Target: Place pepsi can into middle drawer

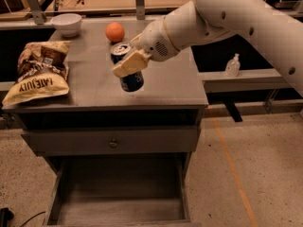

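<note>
One gripper [128, 66] is clamped on one tilted pepsi can [131, 81] over the cabinet top [175, 82]. Nearby sit one orange [114, 32], one white bowl [66, 23] and one chip bag [40, 72]. Below, one middle drawer [118, 200] stands open.

Grey cabinet surface [170, 86], seen from the front. A crumpled tan and brown snack bag [41, 72] is laid flat at 9 o'clock, reaching the left edge. A white bowl [66, 24] is set upright in the far corner at 11 o'clock, apart from the bag. A round orange [115, 32] is placed at 12 o'clock, near the rear edge. The gripper [129, 66] is located above the middle of the surface, at 5 o'clock from the orange. Below the surface, a closed grey drawer front [156, 140] with a small round knob [113, 143] is shown. At 3 o'clock, off the cabinet, a clear pump bottle [232, 65] is stood on a low grey ledge [251, 80]. A speckled floor [265, 174] crossed by an orange line [229, 160] is seen at 4 o'clock.
</note>
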Motion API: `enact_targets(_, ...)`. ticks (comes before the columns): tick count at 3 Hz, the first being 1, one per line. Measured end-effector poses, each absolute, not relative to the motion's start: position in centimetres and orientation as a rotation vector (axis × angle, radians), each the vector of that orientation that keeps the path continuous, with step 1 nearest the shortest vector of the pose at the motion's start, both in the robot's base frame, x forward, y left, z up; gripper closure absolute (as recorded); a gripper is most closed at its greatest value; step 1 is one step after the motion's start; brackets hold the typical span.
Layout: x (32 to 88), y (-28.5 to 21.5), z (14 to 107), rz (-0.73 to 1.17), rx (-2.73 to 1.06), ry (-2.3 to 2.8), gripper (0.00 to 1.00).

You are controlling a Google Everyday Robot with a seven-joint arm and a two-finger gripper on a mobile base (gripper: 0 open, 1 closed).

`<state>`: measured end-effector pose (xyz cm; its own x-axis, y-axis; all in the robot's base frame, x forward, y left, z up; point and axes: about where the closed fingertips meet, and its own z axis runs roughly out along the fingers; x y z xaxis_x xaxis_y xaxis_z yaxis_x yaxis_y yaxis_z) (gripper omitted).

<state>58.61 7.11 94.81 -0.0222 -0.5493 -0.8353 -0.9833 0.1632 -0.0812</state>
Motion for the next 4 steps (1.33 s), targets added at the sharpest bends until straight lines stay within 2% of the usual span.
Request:
enact_targets(2, 51.7, 8.1, 95.0, 0.833, -1.395, 1.707, 1.0)
enact_targets(3, 43.8, 10.1, 90.5, 0.907, -1.325, 1.742, 1.0)
enact_targets(4, 43.9, 10.2, 90.5, 0.906, -1.325, 1.741, 1.0)
